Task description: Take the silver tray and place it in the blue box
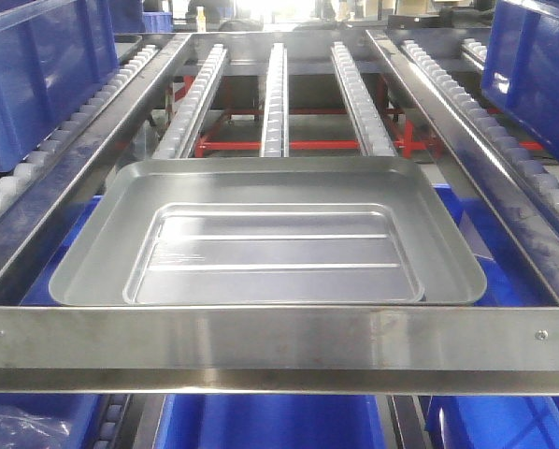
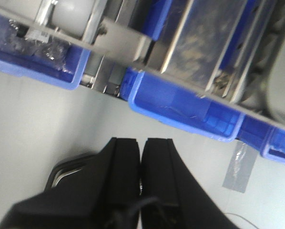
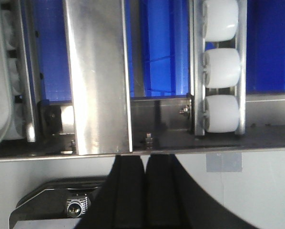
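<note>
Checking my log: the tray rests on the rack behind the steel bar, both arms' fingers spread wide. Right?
Not quite. The tray does rest on the rack behind the bar, but the left fingers and right fingers are closed together, empty; the two wrist views show it.

Looks down past a black plastic pincer [image 2: 141, 143], fingers [image 2: 121, 162] pressed together, onto pale grey floor [image 2: 37, 119]. Catches lipped blue plastic crates [image 2: 180, 107] under dusty steel rack rails [image 2: 199, 43], grey tape strip [image 2: 238, 167] just beside.
</note>
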